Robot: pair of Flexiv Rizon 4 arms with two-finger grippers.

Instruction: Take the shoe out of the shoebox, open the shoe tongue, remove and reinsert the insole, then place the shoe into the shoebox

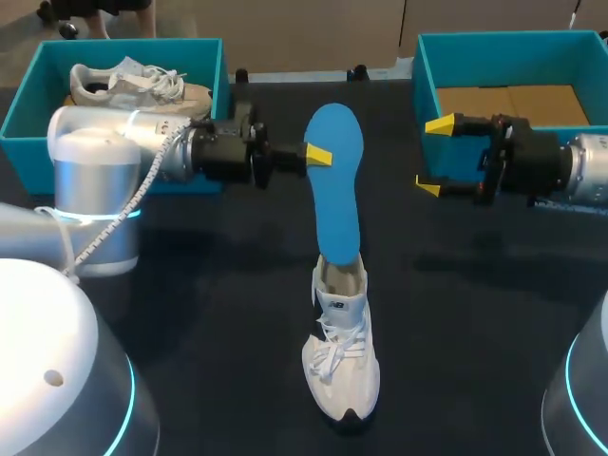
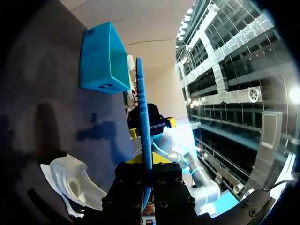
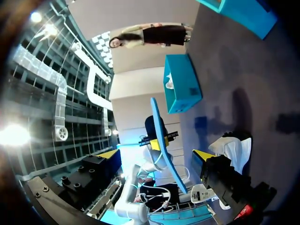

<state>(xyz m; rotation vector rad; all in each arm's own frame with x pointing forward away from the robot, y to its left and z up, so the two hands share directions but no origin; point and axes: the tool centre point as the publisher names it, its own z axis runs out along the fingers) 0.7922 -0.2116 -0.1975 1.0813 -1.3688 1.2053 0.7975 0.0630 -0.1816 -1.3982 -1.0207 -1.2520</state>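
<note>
A white shoe (image 1: 342, 356) stands on the dark table, toe toward the front edge. A blue insole (image 1: 334, 180) is held in the air above its opening, with the lower end free. My left gripper (image 1: 315, 155) is shut on the insole's edge near its upper end. In the left wrist view the insole (image 2: 142, 122) runs edge-on between the fingers, with the shoe (image 2: 70, 180) below. My right gripper (image 1: 432, 157) hangs open to the right of the insole, apart from it. In the right wrist view the insole (image 3: 161, 140) and the shoe (image 3: 232, 150) lie ahead of that gripper (image 3: 157, 154).
A teal box (image 1: 28, 95) at the back left holds a second white shoe (image 1: 142, 84). Another teal shoebox (image 1: 427, 66) at the back right shows only its cardboard floor. Bare tabletop lies either side of the standing shoe.
</note>
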